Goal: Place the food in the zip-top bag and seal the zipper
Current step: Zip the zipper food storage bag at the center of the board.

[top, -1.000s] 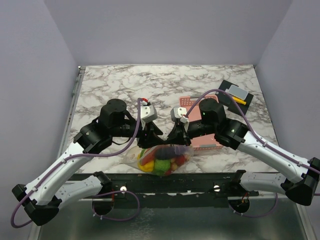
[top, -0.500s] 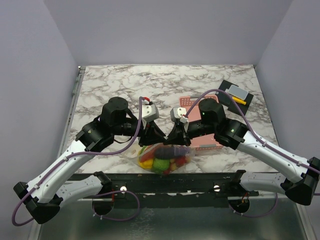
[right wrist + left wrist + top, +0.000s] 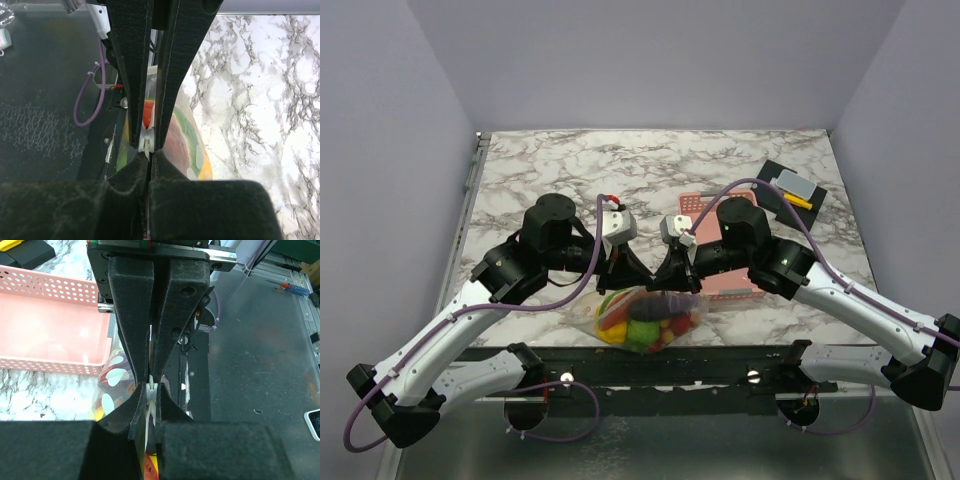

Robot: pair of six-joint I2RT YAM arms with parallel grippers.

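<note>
The zip-top bag (image 3: pixel 645 320) hangs from my grippers above the table's near edge, holding the food (image 3: pixel 642 328): yellow, green, red and purple toy pieces. My left gripper (image 3: pixel 638 280) and right gripper (image 3: pixel 663 282) meet tip to tip over the bag's mouth. In the left wrist view my left gripper (image 3: pixel 149 402) is shut on the white zipper (image 3: pixel 151 387), with the right gripper's fingers (image 3: pixel 175 325) opposite. In the right wrist view my right gripper (image 3: pixel 148 160) is shut on the zipper (image 3: pixel 146 142). The dotted bag (image 3: pixel 192 150) bulges beside it.
A pink perforated basket (image 3: pixel 732 288) stands right behind the right gripper and also shows in the left wrist view (image 3: pixel 50 325). A black mat with small yellow and grey items (image 3: pixel 792 190) lies at the back right. The table's metal front rail (image 3: pixel 650 365) runs just below the bag.
My left gripper has closed on the bag's zipper. The bag's top has drawn narrower. The right arm has barely moved.
</note>
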